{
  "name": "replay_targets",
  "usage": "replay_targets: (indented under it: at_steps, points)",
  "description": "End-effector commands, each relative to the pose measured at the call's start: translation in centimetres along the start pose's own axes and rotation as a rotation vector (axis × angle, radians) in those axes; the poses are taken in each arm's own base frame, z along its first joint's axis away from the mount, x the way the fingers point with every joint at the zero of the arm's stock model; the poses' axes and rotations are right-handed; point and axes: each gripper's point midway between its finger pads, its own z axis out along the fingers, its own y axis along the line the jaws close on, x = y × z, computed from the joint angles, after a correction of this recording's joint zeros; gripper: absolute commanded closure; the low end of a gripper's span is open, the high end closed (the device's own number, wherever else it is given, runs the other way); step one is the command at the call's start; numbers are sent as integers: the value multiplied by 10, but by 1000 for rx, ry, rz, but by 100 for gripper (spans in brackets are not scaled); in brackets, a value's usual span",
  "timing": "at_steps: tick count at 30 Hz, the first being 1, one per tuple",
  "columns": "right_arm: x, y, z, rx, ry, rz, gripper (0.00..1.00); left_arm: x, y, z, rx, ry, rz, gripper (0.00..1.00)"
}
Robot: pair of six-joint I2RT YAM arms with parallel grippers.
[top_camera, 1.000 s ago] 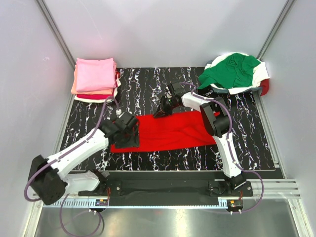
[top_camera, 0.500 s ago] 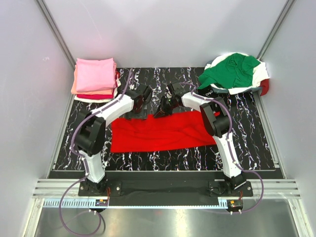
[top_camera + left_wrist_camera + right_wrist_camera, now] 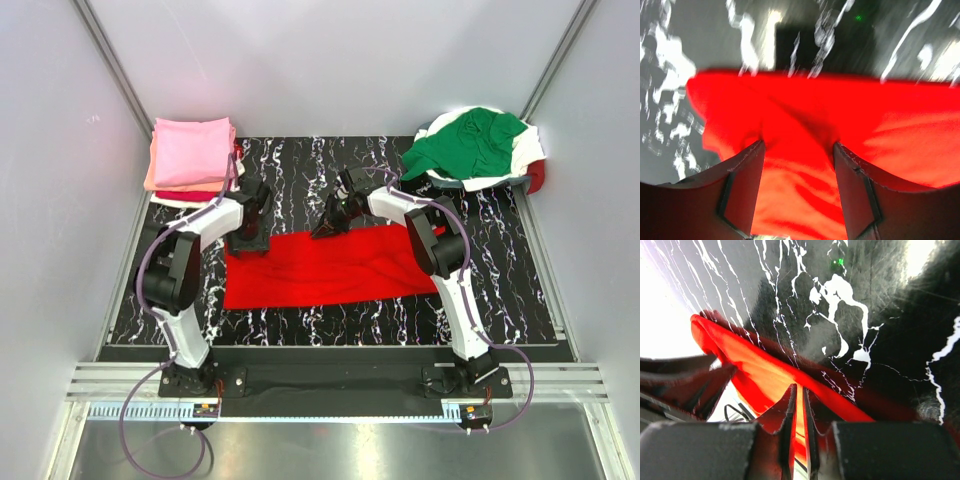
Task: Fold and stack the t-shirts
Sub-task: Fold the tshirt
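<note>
The bright red t-shirt (image 3: 330,265) lies as a wide flat band on the black marbled mat. My left gripper (image 3: 247,236) is at its far left corner. In the left wrist view (image 3: 797,150) the jaws stand wide open with red cloth (image 3: 805,120) between and under them. My right gripper (image 3: 326,227) is at the middle of the shirt's far edge. In the right wrist view (image 3: 799,390) it is shut on a thin fold of the red cloth (image 3: 755,370). A folded stack, with a pink shirt (image 3: 192,150) on top, sits at the back left. A green shirt (image 3: 468,142) lies crumpled at the back right.
The stack shows salmon, dark red and white layers (image 3: 190,192) under the pink one. The green shirt lies in a white basket (image 3: 530,150) with white and dark red cloth. Grey walls close in the left, back and right sides. The mat (image 3: 500,280) ends near the arm bases.
My left arm has swung from the shirt's near left corner up to its far edge, then left to the far left corner. The right gripper has stayed put on the far edge.
</note>
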Motion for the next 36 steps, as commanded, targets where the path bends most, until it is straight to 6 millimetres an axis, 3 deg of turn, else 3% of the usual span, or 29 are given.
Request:
replay_targets:
  at_steps: [1,3,6,11,13,16,18,20,21,23,24,25,28,29,31,32,34,36]
  points:
    - [-7,-25,8,100,-39,20,85,20,17,-31,36,3,-33,38]
    - [-7,-27,9,107,-41,23,85,49,30,-36,22,43,-48,38]
    - [-8,-27,9,112,-46,24,85,71,43,-73,61,-8,-88,38]
    - [-9,-28,10,123,-46,32,85,104,71,-104,39,-36,-150,34]
    - [-10,-28,9,123,-49,32,85,102,76,-112,37,-81,-175,34]
    - [-11,-22,6,104,-56,14,85,89,67,-114,78,-115,-187,33]
    - [-12,-1,-9,52,-76,-32,86,75,47,-111,145,-114,-178,35]
    - [-14,-1,-23,81,-107,-71,86,53,24,-115,224,-150,-167,36]
    - [-14,8,-40,80,-131,-93,85,49,12,-111,229,-140,-142,37]
    - [-16,1,-62,118,-169,-103,79,23,-12,-122,280,-197,-119,37]
    - [-9,0,-82,128,-190,-100,74,22,-27,-114,279,-171,-78,37]
    - [-12,-10,-99,141,-215,-83,63,13,-37,-113,290,-184,-60,37]
    - [2,-38,-145,212,-281,-39,48,-7,-63,-91,288,-162,-36,38]
    - [-3,-56,-163,249,-325,-5,47,-11,-75,-77,298,-127,-27,39]
    - [14,-78,-189,311,-343,27,46,-21,-90,-67,321,-120,-23,40]
    - [12,-90,-202,334,-369,50,46,-24,-104,-57,352,-88,-18,40]
    - [22,-102,-214,364,-377,52,48,-38,-120,-54,390,-99,-16,41]
    - [23,-108,-218,383,-377,52,50,-38,-132,-40,397,-57,-10,42]
